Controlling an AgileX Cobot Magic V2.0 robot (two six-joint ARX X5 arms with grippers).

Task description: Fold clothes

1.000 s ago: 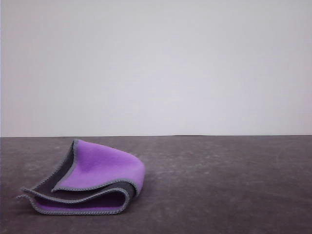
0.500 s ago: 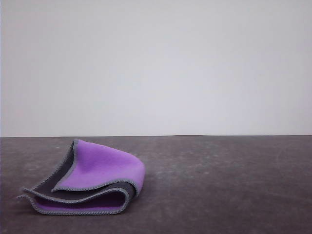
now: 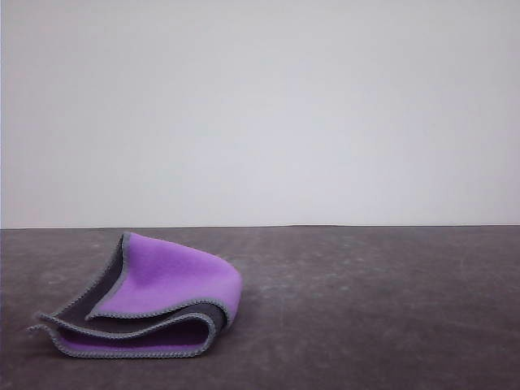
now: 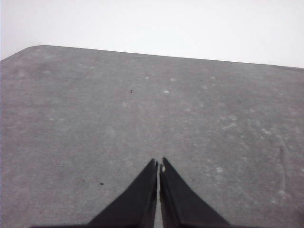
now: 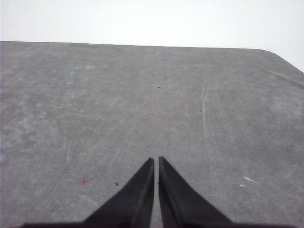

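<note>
The clothes (image 3: 154, 296) are one small fleece cloth, purple on one side and dark grey on the other, with grey stitched edging. It lies folded into a loose bundle of layers on the dark table at the front left, purple face up. My left gripper (image 4: 158, 164) is shut, its black fingers meeting over bare tabletop with nothing between them. My right gripper (image 5: 156, 159) is shut too, over bare grey tabletop. Neither wrist view has the cloth in it.
The grey, scuffed table (image 3: 366, 309) stretches to the right of the cloth. A plain white wall stands behind its far edge. The table's rounded corners (image 4: 33, 48) (image 5: 275, 52) show in the wrist views.
</note>
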